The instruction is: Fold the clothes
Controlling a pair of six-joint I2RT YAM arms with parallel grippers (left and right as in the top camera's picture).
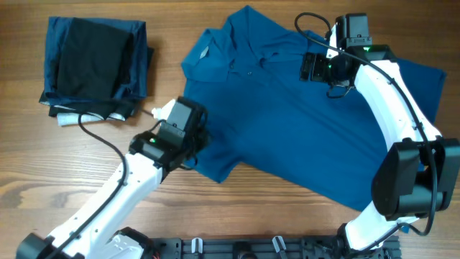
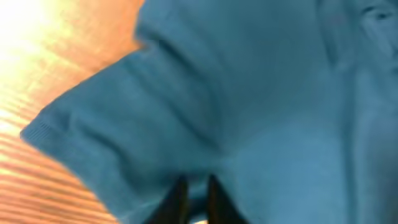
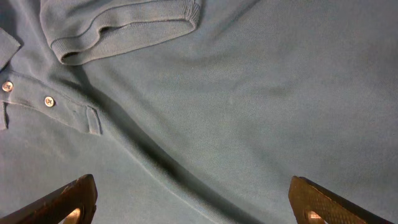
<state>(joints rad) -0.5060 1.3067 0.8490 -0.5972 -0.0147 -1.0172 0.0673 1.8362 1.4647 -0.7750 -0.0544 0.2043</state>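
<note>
The clothes [image 1: 302, 122], a mid-blue polo shirt, lie spread across the middle and right of the table, collar toward the back. My left gripper [image 1: 195, 140] is at the shirt's left sleeve, near its lower left corner. In the left wrist view its fingers [image 2: 180, 198] stand close together with no fabric between them, so the left gripper [image 2: 197, 196] is shut above the shirt. My right gripper [image 1: 314, 68] hovers over the chest near the collar. It [image 3: 196, 202] is wide open above flat cloth, with the collar [image 3: 118, 31] and placket buttons [image 3: 48, 101] ahead.
A folded stack of dark navy and black garments [image 1: 97, 65] with a white edge sits at the back left. Bare wooden table [image 1: 57, 187] shows to the left and front of the shirt. A black rail [image 1: 251, 248] runs along the front edge.
</note>
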